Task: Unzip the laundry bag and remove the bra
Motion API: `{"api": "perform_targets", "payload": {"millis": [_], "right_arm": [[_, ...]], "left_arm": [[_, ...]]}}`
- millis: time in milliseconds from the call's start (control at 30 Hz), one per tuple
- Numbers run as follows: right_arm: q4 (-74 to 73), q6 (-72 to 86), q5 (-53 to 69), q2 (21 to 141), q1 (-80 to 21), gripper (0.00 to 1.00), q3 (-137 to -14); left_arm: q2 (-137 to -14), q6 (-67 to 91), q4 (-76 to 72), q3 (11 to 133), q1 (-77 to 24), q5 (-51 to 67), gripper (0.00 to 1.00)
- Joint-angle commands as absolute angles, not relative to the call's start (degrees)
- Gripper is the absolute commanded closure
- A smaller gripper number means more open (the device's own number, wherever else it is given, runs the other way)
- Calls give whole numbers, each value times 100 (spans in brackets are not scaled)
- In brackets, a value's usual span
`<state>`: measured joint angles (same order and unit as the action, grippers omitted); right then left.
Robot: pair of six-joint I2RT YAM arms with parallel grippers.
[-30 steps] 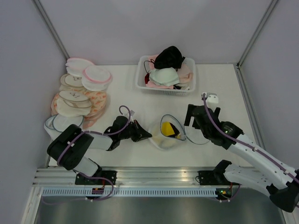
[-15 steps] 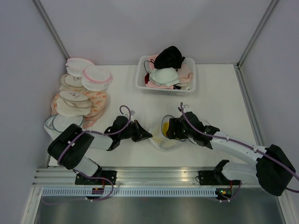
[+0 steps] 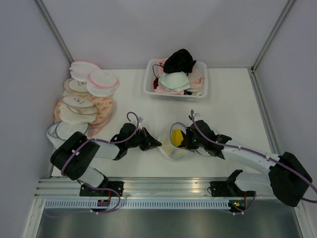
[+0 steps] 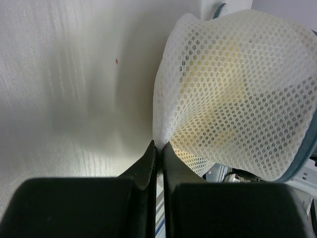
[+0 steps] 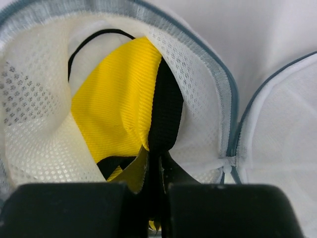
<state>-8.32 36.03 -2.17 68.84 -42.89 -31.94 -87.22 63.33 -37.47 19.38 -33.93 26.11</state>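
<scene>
Most of the bra (image 5: pixel 119 109) is hidden inside the laundry bag (image 3: pixel 173 150), which lies by the middle of the counter's (image 3: pixel 233 99) near edge. Only ribbed yellow fabric and black edging show through the unzipped mouth. The right pincer (image 5: pixel 156 166) is clamped on that black edging. The left pincer (image 4: pixel 159 148) is pinched tight on the bag's honeycomb mesh. The counter is matte white.

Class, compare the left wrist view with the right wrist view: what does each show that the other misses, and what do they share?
Left wrist only: the outer mesh of the laundry bag, pinched at a fold by the left gripper, jaws shut, with bare table beside it. Right wrist only: the bag's open mouth and the uncovered bra inside, its black edge clamped by the right gripper. Both: white mesh, the blue-grey rim, and yellow showing.
</scene>
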Motion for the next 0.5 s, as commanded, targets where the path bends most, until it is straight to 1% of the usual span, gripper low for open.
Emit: {"api": "perform_targets", "payload": {"millis": [0,167,333,400,467], "right_arm": [[-1352,3437,-685,6180,-4298,99,-3515],[-2327,3287,-1247,5197,-4289,100,-3876],[-2804,3270,-1599,4589,-4289,100,-4017],[-2672,3234,-1539,4281,-4289,100,-3947],[-2497,3217,-1433,4140,-4289,99,-3815]], "left_arm": [[-8631,6240,-4034,1934,-3375,2698,98],[-8631,6223,-3947,1969,-3366,2698,98],[-8657,6214,-3929,1995,-3357,2707,98],[-8675,6231,-3920,2004,-3357,2725,88],[-8710,6240,-3920,2030,-3357,2751,73]]}}
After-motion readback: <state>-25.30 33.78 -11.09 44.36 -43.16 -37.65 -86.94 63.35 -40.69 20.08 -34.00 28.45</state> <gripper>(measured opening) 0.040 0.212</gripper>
